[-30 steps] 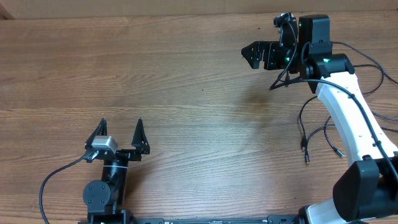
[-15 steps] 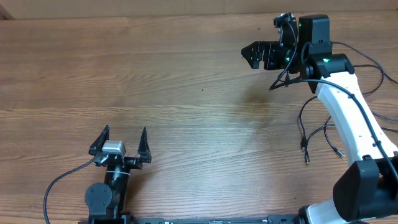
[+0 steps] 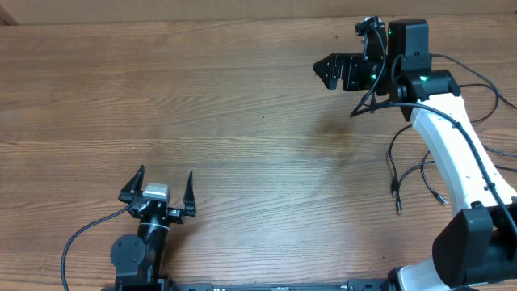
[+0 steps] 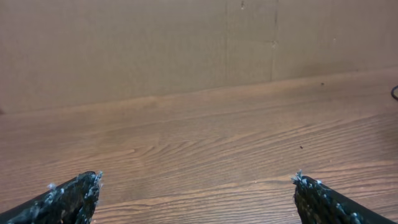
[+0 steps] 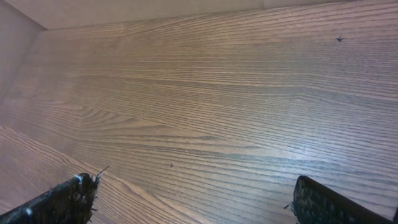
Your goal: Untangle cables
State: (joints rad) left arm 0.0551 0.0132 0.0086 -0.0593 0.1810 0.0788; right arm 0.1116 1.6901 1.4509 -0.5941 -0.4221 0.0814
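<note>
Motion is confined to the left gripper (image 3: 164, 173), well to the left of the white right arm (image 3: 452, 153). Over the last second it has been drawn back toward its own base (image 3: 129, 255) and turned slightly. Its jaws are kept spread wide with nothing between them, as is confirmed in the left wrist view (image 4: 196, 185). Nothing is gained for the task by that shift. It is judged a reset rather than a reach, since the cables (image 3: 393, 166) are left untouched.

These thin black strands are found beside and partly under the white right arm, on its left side, with small plug ends (image 3: 395, 192) lying just left of its lower half. Whether they are crossed beneath the arm cannot be told.

Beyond them, at the far end of the white right arm, the right gripper (image 3: 325, 73) is held unmoved. Its jaws are shown spread and empty over bare wood in the right wrist view (image 5: 193, 186).

Wide open tabletop (image 3: 242, 105) is offered everywhere left of the arm. The table's far edge runs close behind the arm's wrist, and the strip on the arm's right is crowded by thicker cords (image 3: 485, 95).
</note>
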